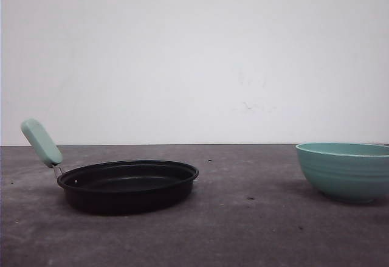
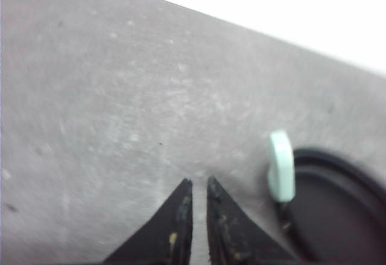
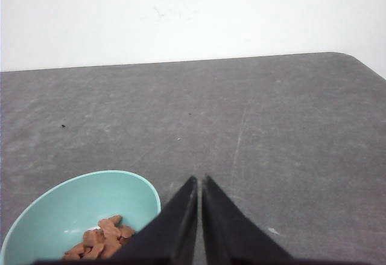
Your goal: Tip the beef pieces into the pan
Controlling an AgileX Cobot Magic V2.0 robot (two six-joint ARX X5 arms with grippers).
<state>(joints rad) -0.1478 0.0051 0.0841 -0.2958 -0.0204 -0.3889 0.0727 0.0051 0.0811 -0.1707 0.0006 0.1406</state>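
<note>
Still apart: pan (image 1: 129, 185) left, bowl (image 1: 346, 169) at the desk's (image 1: 243, 230) right edge.
Beef pieces (image 3: 99, 238) sit in the bowl; both grippers' jaws nearly pressed together, pinching nothing.

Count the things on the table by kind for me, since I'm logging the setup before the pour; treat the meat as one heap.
Frying pan: 1
Teal bowl: 1
Heap of beef pieces, lying in the bowl: 1
Total: 3 things on the grey table
</note>
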